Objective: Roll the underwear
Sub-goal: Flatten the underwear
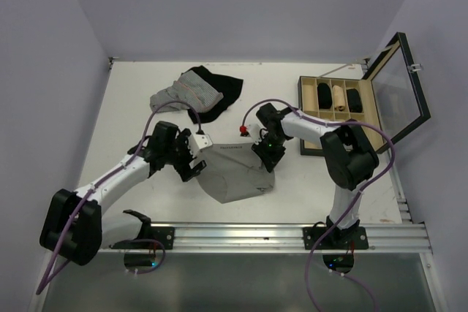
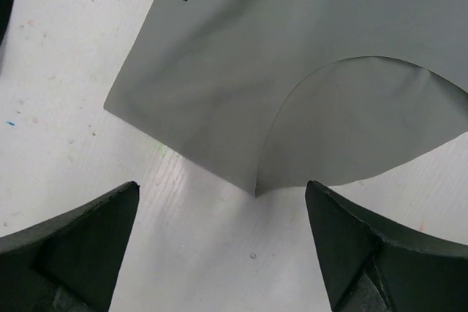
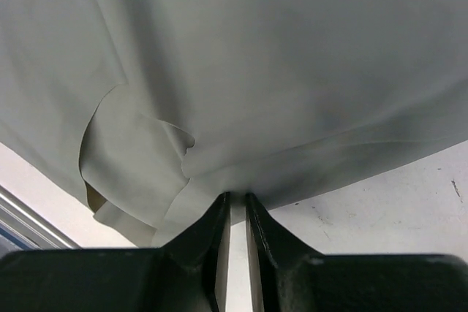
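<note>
Toward the near edge of the bench point(image 1: 131, 107), we pinch the underwear point(image 1: 238, 173) in narrow right fingers point(image 3: 208, 246) to anchor it, while left fingers point(image 2: 80, 246) stand wide beside it.

In the top view the right arm covers the upper right corner of the underwear point(image 1: 238, 177), and the waistband lettering is too small to read. A small red object point(image 1: 243, 130) just above it is too small to identify, as are the items in the box point(image 1: 301, 118) at right. The black garment point(image 1: 223, 93) lies partly under the striped garment point(image 1: 183, 93). In the left wrist view the lettering runs off the top edge after "PRC", and the bottom edge cuts the left jaws. In the right wrist view the cloth overruns three edges, its hem vanishing between the right jaws.
</note>
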### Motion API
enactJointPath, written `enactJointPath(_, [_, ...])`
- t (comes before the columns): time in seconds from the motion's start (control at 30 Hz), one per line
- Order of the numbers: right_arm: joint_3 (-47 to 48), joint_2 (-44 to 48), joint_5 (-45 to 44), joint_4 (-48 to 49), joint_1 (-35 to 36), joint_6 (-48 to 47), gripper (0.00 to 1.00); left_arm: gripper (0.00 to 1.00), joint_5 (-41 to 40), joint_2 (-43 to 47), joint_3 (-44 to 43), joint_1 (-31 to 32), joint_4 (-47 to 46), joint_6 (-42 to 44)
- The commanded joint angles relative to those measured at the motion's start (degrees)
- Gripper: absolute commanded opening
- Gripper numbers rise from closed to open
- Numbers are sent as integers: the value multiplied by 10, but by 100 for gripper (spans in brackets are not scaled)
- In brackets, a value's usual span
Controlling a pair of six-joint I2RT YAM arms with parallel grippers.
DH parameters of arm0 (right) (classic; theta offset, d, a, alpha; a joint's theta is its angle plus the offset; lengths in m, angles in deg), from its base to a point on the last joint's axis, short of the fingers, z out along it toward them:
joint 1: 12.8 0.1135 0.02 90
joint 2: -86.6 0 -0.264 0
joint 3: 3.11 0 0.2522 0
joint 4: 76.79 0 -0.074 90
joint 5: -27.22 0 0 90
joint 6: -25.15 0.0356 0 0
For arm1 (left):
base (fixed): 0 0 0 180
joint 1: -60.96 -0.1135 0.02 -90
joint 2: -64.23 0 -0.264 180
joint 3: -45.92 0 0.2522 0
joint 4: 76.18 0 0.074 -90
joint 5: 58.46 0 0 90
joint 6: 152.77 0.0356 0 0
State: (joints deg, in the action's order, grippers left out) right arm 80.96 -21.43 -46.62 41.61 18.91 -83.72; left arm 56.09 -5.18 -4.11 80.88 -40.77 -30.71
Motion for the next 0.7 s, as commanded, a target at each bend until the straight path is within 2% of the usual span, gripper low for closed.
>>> enactJointPath(0.0, [-3, 9, -15, 29, 4, 4, 18, 100, -80, 13, 16, 37, -79, -21])
enactJointPath(0.1, [-3, 12, -16, 29, 4, 6, 13, 100, -101, -1, 18, 57, -99, -29])
enactJointPath(0.23, [1, 15, -17, 24, 4, 6, 0, 100, -113, -40, 18, 75, -107, -30])
enactJointPath(0.4, [4, 47, -15, 6, 4, 2, 0, 100, -142, -102, 23, 80, -113, -30])
enactJointPath(0.67, [-2, 78, -35, -27, 4, -30, 0, 100, -173, -123, 32, 82, -106, -21])
